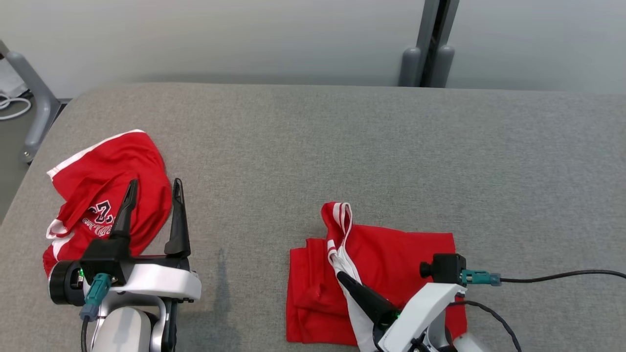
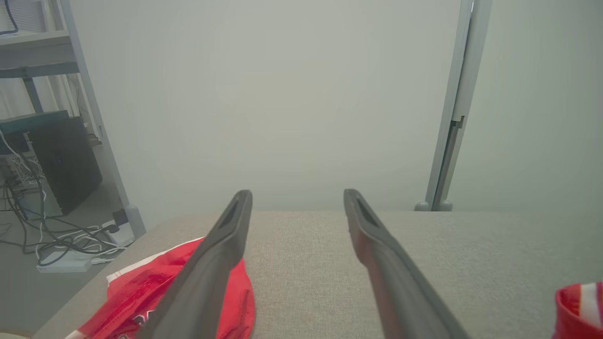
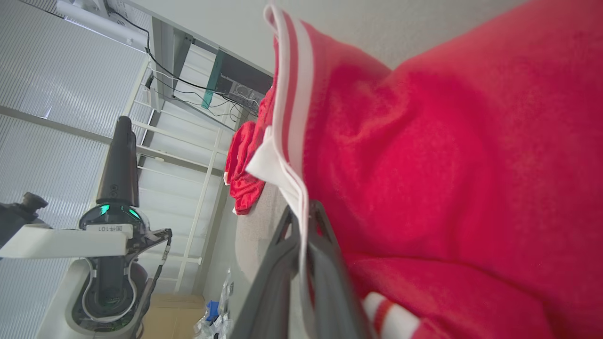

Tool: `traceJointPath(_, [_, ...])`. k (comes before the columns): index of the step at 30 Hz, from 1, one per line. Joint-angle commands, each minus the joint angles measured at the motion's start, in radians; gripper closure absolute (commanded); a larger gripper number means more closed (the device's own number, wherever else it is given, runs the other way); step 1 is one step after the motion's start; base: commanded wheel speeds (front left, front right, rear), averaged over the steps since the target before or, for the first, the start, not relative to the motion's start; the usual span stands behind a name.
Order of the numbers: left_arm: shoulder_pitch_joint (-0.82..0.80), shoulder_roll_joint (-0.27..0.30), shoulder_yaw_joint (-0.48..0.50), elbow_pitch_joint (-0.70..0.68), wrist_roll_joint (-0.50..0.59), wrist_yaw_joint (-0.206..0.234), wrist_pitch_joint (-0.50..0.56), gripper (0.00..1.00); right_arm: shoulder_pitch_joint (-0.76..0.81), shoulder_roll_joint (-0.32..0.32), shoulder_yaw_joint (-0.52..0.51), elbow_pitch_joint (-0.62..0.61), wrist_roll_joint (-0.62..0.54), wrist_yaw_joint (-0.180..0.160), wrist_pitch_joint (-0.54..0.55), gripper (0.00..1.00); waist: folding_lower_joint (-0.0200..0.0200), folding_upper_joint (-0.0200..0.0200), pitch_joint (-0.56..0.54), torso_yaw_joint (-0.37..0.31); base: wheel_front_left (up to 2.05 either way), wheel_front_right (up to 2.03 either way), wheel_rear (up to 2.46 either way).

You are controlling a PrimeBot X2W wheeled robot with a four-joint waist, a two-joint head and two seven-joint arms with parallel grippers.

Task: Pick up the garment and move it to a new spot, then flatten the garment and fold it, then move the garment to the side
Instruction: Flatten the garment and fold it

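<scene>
The garment (image 1: 391, 254) is red with white striped trim and lies partly folded on the grey table (image 1: 342, 137), near its front edge. My right gripper (image 1: 341, 275) is shut on the white trim, which rises in a loop above the cloth. Seen from the right wrist, the fingertips (image 3: 301, 214) pinch that trim beside the red cloth (image 3: 447, 165). My left gripper (image 1: 155, 182) stands open at the front left with nothing between its fingers (image 2: 235, 226). It hovers by the right edge of a second, crumpled red garment (image 1: 102, 190).
The crumpled red garment (image 2: 155, 287) with printed lettering lies at the table's left edge. A grey post (image 1: 430, 54) stands behind the table. Shelving and loose cables (image 2: 52, 188) are off to the left. A black cable (image 1: 562, 275) trails from my right wrist.
</scene>
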Motion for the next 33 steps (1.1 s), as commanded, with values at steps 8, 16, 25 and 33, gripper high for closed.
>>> traceJointPath(8, [-0.009, 0.002, -0.007, -0.015, -0.024, 0.021, 0.000, 0.00, -0.055, -0.007, 0.078, 0.046, 0.098, 0.001, -0.031, 0.00, 0.0000, -0.0001, 0.026, 0.028, 0.00, 0.00, 0.00])
traceJointPath(16, [-0.014, 0.003, -0.026, -0.014, -0.042, 0.036, 0.000, 0.00, -0.085, -0.006, 0.171, 0.026, 0.185, 0.001, -0.019, 0.00, 0.0000, -0.0001, 0.030, 0.031, 0.00, 0.00, 0.00])
traceJointPath(25, [-0.007, 0.002, -0.034, -0.021, -0.049, 0.044, 0.000, 0.00, -0.144, -0.008, 0.213, -0.007, 0.189, 0.001, -0.065, 0.00, 0.0000, -0.0001, 0.033, 0.024, 0.00, 0.00, 0.00])
traceJointPath(33, [0.009, 0.002, -0.042, -0.020, -0.035, 0.036, 0.000, 0.00, -0.199, -0.075, 0.031, -0.097, 0.156, 0.001, -0.096, 0.00, 0.0000, -0.0001, 0.020, -0.024, 0.00, 0.00, 0.00])
